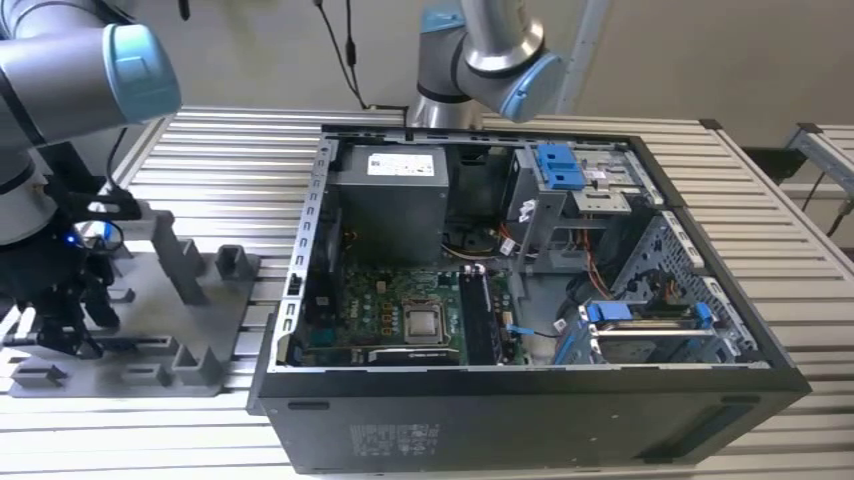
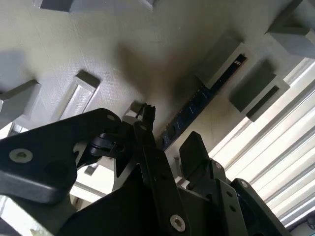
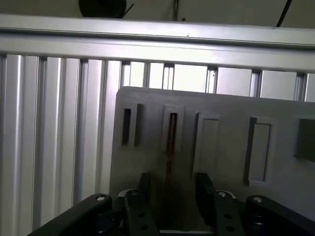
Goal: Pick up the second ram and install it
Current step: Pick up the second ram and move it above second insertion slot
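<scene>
second ram (image 3: 170, 142): standing on edge in a slot of the grey fixture plate (image 3: 231, 105), right between the fingers (image 3: 204, 189). The fingers are open, one on each side of the stick. There's a gap on both sides and no contact that I can see. The second wrist view agrees: the dark board with its chips runs out ahead of the fingers along the slot.

Risks, my read:
- The stick looks slightly nearer one finger than the other. Closing off-centre would push it sideways into the slot wall, so it tilts or binds.
- The board is thin, with little edge to hold. A shallow grip could let it pivot or slip.
- Any pull out of line with the slot could jam the stick and drag the plate. I can't tell whether the plate is fixed down.

Edges and room:
- The pockets on either side of the fingers are empty raised holders with rims that could catch.
- In the exterior view, upright posts (image 1: 180, 255) stand near the fingers on the side toward the case. They are the tallest obstruction nearby.
- The only really free direction is straight up from the slot.
- The open computer case (image 1: 534, 410) sits well apart from the fingers on the slatted surface (image 1: 227, 150). Its side wall is a raised edge between the fingers and the motherboard (image 1: 400, 300).
</scene>
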Available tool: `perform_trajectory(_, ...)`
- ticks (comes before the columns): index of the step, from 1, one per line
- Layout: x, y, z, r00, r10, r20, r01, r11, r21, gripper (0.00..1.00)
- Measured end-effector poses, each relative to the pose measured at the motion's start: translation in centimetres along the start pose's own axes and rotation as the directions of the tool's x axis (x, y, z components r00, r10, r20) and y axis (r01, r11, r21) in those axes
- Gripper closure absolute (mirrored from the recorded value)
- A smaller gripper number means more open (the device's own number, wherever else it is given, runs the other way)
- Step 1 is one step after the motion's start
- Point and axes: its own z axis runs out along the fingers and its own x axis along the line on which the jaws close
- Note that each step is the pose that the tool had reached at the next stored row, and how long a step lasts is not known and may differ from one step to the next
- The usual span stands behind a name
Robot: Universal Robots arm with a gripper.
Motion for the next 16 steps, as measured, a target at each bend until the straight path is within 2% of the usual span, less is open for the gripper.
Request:
perform_trajectory(7,0.13,0.0,0.21,1.0,0.0,0.0001,0.0,1.0,0.0002,0.5)
perform_trajectory(16,0.82,0.03,0.25,1.0,0.001,0.0002,-0.001,1.0,0.0003,0.5)
